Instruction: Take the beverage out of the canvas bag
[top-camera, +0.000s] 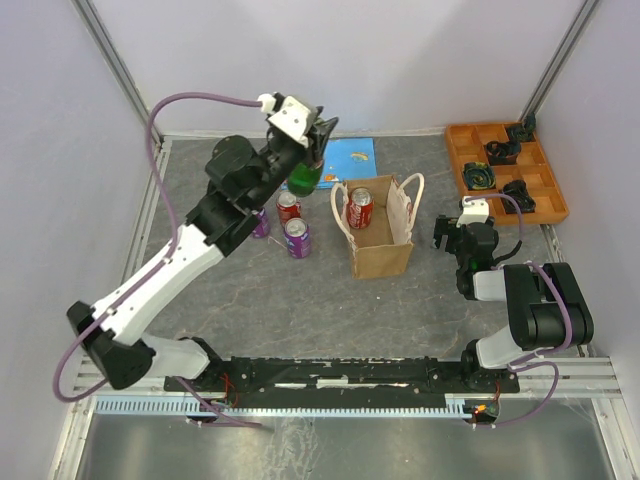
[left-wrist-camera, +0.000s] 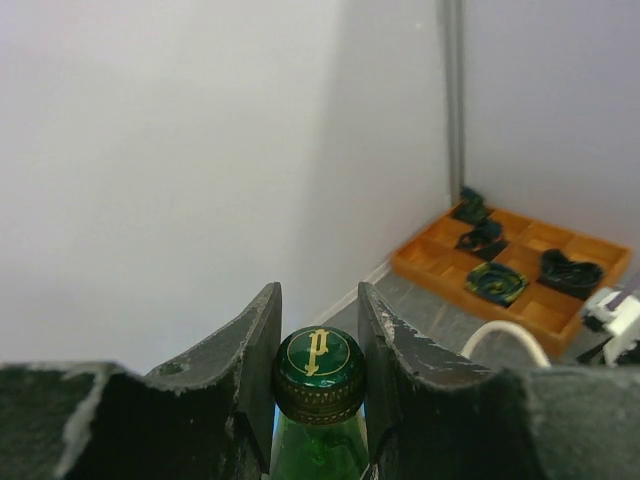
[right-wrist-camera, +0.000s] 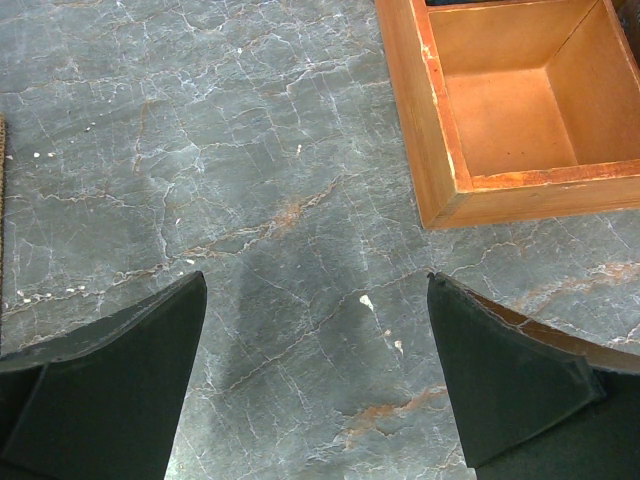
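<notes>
1. Step in hand, as judged: carrying away after the lift-out. Green bottle (top-camera: 303, 178) clear of the canvas bag (top-camera: 382, 255), raised above the table (top-camera: 300, 300) toward its far edge, just left of the bag's mouth.
2. Left gripper (left-wrist-camera: 318, 295): clamped on the bottle's neck directly under the cap, one dark, scuffed finger on each side.
3. Right gripper (right-wrist-camera: 315, 280): fingers wide apart, nothing between them, over bare table beside the orange tray (right-wrist-camera: 440, 150) at the far right corner.
4. Bag: upright at mid-table, boxy, tan cloth, two cream looped handles, mouth open, a red can (top-camera: 359, 208) inside.
5. Next move, as judged: lowering the bottle upright onto bare table left of the bag, near the three loose cans (top-camera: 297, 238), then opening the fingers. Vertical descent advisable, given a tall body and narrow base.
6. Materials: smooth green glass, crimped metal cap with a gold emblem; grey, veined, stone-look tabletop; rigid tray walls.
</notes>
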